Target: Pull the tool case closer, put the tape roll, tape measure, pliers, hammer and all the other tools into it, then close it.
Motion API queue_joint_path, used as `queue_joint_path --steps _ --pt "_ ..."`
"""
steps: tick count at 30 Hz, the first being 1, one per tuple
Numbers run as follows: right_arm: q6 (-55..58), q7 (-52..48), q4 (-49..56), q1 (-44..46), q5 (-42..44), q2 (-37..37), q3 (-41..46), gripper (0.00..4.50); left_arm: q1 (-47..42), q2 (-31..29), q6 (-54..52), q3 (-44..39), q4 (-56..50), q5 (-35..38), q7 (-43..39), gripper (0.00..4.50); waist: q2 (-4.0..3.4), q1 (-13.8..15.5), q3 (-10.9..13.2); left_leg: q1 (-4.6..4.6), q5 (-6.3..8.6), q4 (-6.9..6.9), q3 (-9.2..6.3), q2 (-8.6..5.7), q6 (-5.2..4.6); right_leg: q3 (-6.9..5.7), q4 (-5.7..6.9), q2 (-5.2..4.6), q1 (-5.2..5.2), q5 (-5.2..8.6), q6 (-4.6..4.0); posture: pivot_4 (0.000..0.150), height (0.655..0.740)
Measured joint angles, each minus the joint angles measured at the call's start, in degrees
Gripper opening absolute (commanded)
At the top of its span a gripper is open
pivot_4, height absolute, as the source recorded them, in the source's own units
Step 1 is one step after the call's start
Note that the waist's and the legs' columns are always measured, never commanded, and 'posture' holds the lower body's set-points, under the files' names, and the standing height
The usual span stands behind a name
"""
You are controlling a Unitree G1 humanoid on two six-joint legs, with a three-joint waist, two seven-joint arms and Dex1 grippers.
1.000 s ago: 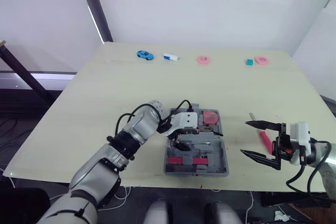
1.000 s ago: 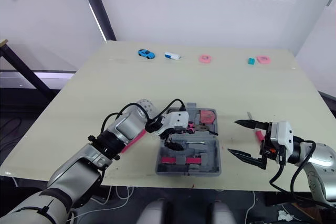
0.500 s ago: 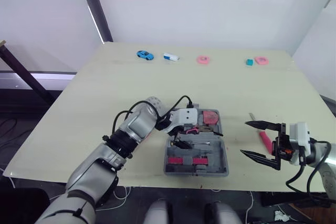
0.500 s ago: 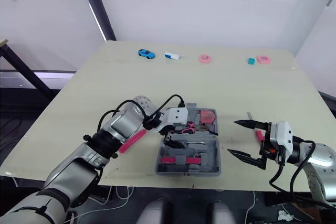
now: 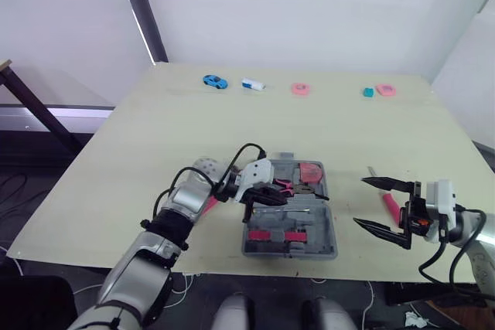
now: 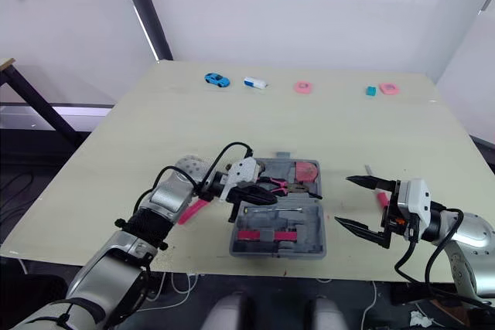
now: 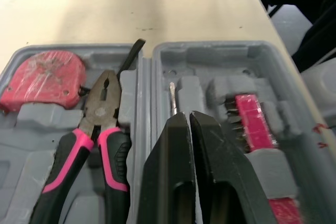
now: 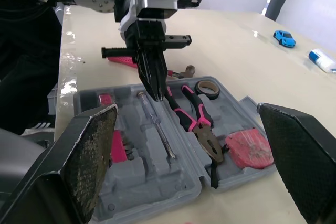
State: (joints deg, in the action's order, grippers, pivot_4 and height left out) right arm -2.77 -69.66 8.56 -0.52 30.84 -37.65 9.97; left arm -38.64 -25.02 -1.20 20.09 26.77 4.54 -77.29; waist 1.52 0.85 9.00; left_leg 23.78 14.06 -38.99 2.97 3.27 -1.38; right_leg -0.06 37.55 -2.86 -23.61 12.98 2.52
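Observation:
The grey tool case point(image 5: 313, 241) lies open near the table's front edge. Pink-handled pliers point(image 7: 100, 124), a red tape measure point(image 7: 44, 80), a tape roll point(image 8: 206, 86) and a thin metal screwdriver point(image 8: 157, 129) lie in it. My left gripper point(image 7: 188, 116) hangs just above the case's hinge, shut and holding nothing. A pink-handled hammer point(image 8: 123, 60) lies on the table left of the case, under my left arm. My right gripper point(image 5: 370, 205) stands open to the right of the case, beside a pink-handled screwdriver point(image 5: 389, 206) on the table.
Along the table's far edge sit a blue toy car point(image 5: 214, 81), a white eraser point(image 5: 251, 83), two pink pieces point(image 5: 300, 89) and a teal cube point(image 5: 367, 92). The case is close to the front edge.
My left gripper has closed its fingers over the case, and its wrist has drawn back a little to the left. The right arm has stayed still.

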Motion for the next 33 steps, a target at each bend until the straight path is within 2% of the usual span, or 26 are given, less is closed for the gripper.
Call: queue_joint_path --steps 17,26,30,33 --pt "0.0 -0.1 -0.2 -0.1 -0.1 0.0 0.0 4.50 -1.1 4.4 8.8 0.3 14.7 -4.7 4.1 0.02 0.00 0.0 0.0 -0.03 0.00 -0.23 -0.04 0.00 0.00 0.01 0.28 0.00 0.00 0.12 -0.20 0.150 0.7395" --pt "0.0 -0.1 -0.2 -0.1 -0.1 0.0 0.0 4.50 -1.3 4.5 10.2 0.1 16.6 -5.1 4.0 0.02 -0.09 -0.1 -0.1 -0.09 0.00 -0.23 -0.06 0.00 0.00 0.01 0.31 0.01 0.01 0.12 -0.21 0.150 0.7395" --pt "0.0 0.0 -0.7 -0.1 -0.1 0.0 0.0 4.50 -0.3 5.1 10.0 -1.7 16.3 -3.9 4.1 0.02 -0.10 -0.1 -0.1 -0.07 0.00 -0.23 -0.06 0.00 0.00 0.01 0.30 0.00 0.01 0.12 -0.22 0.150 0.7395" --pt "0.0 0.4 -1.0 -0.2 0.1 0.0 0.2 4.50 1.9 6.1 6.8 -5.7 13.8 0.5 4.7 0.02 -0.09 -0.1 0.0 0.01 0.00 -0.23 -0.08 0.01 0.00 0.01 0.29 0.00 -0.05 0.12 -0.21 0.150 0.7395"
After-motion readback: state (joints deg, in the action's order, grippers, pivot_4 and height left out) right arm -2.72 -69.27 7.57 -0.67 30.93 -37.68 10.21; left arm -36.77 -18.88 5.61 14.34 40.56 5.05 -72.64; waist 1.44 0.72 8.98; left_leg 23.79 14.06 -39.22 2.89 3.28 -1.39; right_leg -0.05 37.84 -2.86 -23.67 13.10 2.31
